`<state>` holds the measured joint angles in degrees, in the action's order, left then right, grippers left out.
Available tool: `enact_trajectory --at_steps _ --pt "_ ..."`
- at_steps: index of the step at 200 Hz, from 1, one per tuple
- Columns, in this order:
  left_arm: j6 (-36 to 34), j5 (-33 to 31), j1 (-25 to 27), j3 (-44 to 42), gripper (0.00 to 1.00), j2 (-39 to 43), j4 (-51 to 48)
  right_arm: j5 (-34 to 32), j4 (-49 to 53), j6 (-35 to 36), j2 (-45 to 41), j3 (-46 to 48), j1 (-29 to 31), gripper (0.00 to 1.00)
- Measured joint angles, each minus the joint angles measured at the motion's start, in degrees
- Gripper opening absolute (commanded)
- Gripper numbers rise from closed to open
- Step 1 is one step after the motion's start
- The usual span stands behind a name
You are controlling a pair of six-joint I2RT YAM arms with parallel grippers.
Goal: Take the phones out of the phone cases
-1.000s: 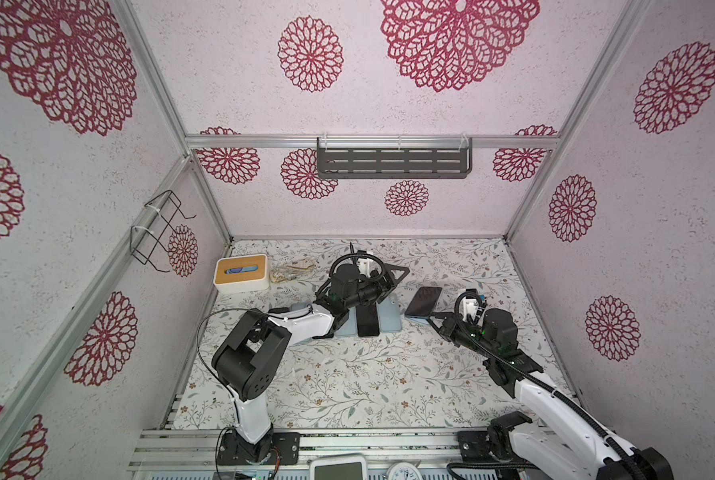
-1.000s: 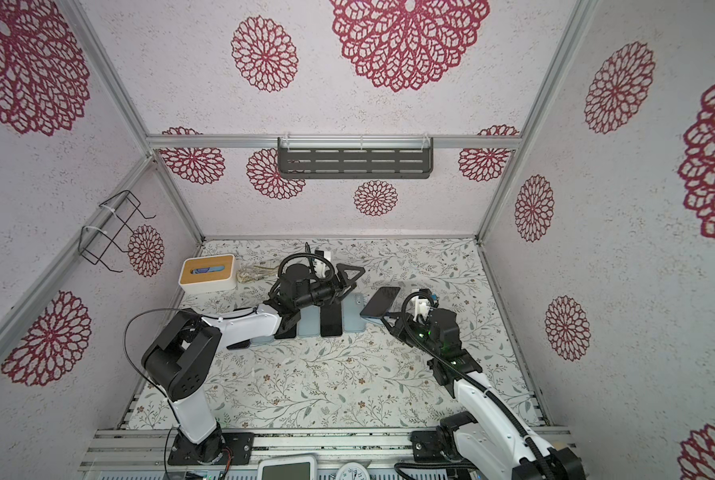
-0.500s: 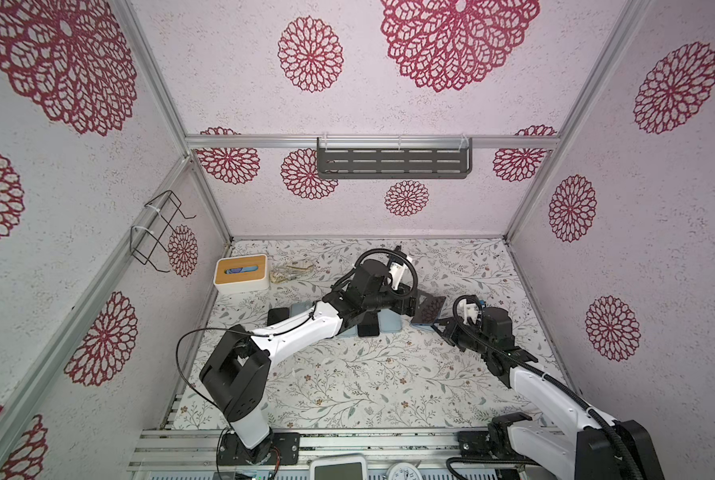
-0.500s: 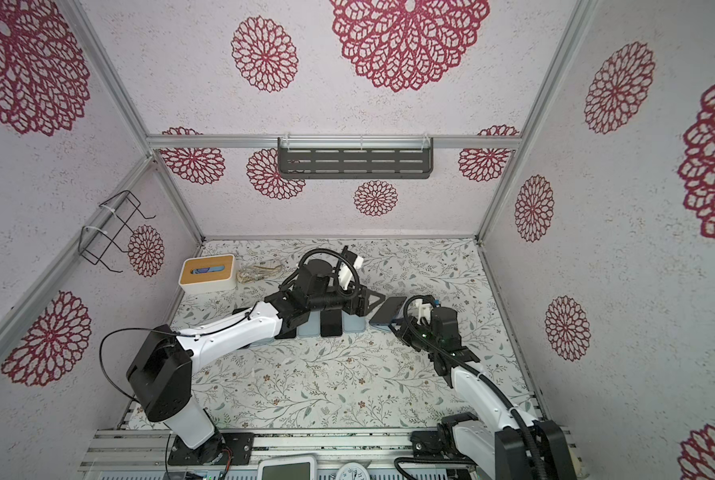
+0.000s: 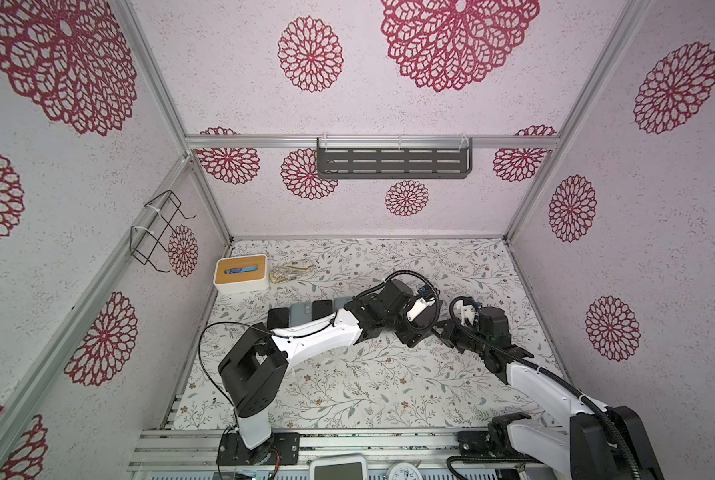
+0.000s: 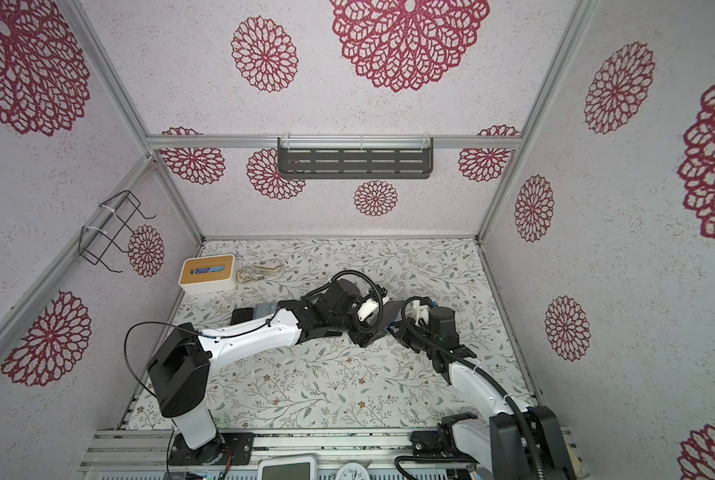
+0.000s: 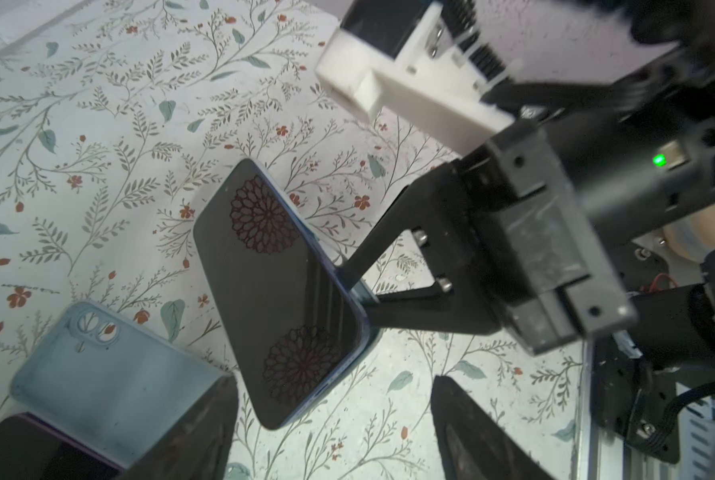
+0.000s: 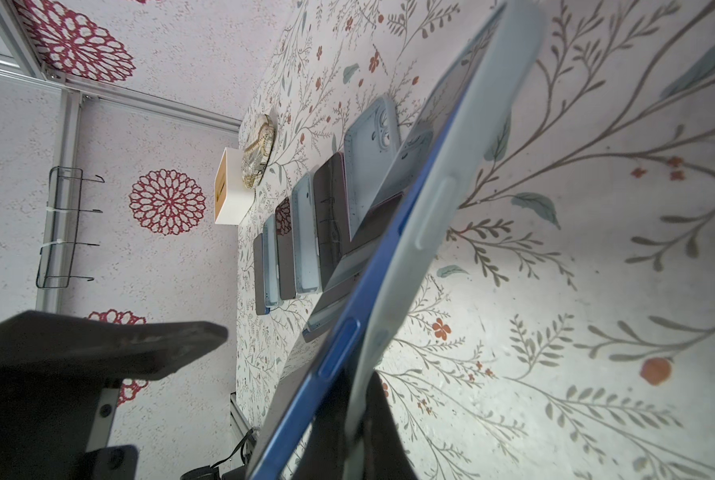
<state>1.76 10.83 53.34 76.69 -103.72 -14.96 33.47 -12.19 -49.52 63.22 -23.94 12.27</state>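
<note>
Approach of the second arm to the held phone

The left gripper (image 7: 332, 380), having swung over from the row of spare phones (image 8: 305, 232), is narrowing its half-spread jaws around the free end of the phone (image 7: 272, 291), not yet touching. The right gripper (image 7: 357, 286) is keeping it clenched by one edge, tilted above the table (image 7: 98, 124), with the phone case (image 8: 451, 199) still on. The pulling apart is likely coming next.

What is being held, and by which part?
The right gripper pinches the cased phone by its long edge, near a corner. The left gripper, jaws open, holds nothing.
</note>
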Motion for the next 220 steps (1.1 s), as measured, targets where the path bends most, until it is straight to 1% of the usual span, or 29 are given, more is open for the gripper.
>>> enact_trajectory --at_steps 31,47,86,107,139,155,171,185,206,220 --pt "-1.9 -2.8 0.8 2.8 0.68 -2.9 -0.8 0.5 -0.6 0.0 0.0 0.0 0.0 0.00" --pt "-2.6 -4.1 1.2 3.8 0.62 -3.8 -0.8 0.9 -1.3 -0.1 0.1 0.1 0.0 0.00" --pt "-4.5 -6.0 1.7 6.2 0.39 -5.9 -0.7 1.4 -3.3 -0.1 0.1 1.1 0.0 0.00" --pt "-5.2 -6.4 2.3 6.2 0.30 -6.4 -0.7 1.4 -3.4 -0.1 0.1 1.6 -0.1 0.00" --pt "-6.2 -8.0 3.0 6.0 0.11 -6.7 -0.2 1.7 -2.9 -0.2 0.1 2.1 -0.1 0.00" --pt "-6.5 -9.5 2.9 5.8 0.04 -6.7 0.3 1.7 -1.9 -0.1 0.1 2.1 -0.1 0.00" --pt "-6.4 -11.4 3.0 5.8 0.00 -6.7 0.5 1.3 -0.7 0.3 0.1 2.0 -0.4 0.00" --pt "-6.4 -14.4 3.4 5.8 0.00 -6.7 0.4 0.7 1.3 1.6 0.3 1.3 -0.7 0.00" --pt "-6.8 -21.6 4.4 5.7 0.00 -6.1 0.5 -1.0 6.1 4.7 1.5 -0.7 -1.6 0.00" --pt "-7.2 -27.1 5.1 5.0 0.00 -4.6 0.3 -3.5 10.0 6.9 2.8 -2.1 -2.1 0.00"
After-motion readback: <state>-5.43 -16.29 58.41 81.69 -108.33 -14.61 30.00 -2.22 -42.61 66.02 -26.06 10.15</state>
